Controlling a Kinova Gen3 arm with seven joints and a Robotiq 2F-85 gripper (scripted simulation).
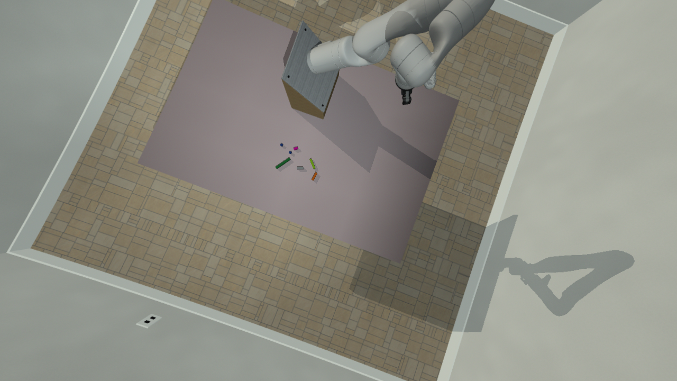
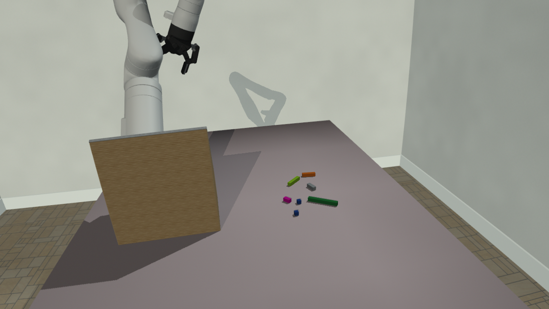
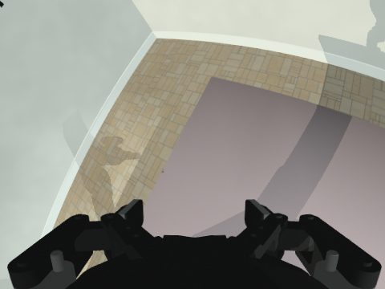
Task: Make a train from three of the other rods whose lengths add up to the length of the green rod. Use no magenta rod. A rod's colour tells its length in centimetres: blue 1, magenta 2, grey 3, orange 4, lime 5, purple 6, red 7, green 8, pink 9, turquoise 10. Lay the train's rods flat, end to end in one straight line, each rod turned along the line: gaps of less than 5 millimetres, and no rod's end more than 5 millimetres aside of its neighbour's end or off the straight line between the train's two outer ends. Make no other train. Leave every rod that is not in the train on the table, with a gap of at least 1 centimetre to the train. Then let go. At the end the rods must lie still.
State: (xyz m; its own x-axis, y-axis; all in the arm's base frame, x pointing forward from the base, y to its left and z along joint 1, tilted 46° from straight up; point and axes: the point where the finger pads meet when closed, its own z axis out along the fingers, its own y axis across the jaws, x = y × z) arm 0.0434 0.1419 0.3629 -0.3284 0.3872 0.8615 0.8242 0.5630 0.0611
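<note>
On the mauve table [image 1: 227, 123] [image 2: 345, 246] [image 3: 224, 132], well apart from the raised gripper [image 1: 406, 97] [image 2: 180, 57] [image 3: 194, 211], the green rod [image 1: 283, 163] [image 2: 322, 201] lies flat; the gripper's fingers are spread wide, released, with nothing between them. Close around one end of that rod sit the smaller pieces: one blue cube [image 1: 290, 152] [image 2: 298, 201] is just beside the magenta rod [image 1: 295, 148] [image 2: 287, 199], and another blue cube [image 1: 281, 144] [image 2: 296, 213] lies a little apart from both. Across from the green rod, the grey rod [image 1: 300, 168] [image 2: 311, 186] lies between it and the lime rod [image 1: 312, 163] [image 2: 293, 180]. Near one end of the lime rod is the orange rod [image 1: 314, 176] [image 2: 308, 174], turned another way; these rods are separate, and no train is laid. Biggest obstacle around is the tall wood-sided block [image 1: 307, 101] [image 2: 157, 188] with a grey top, standing under the arm's base, its shadow stretching over the table but stopping short of the rods
</note>
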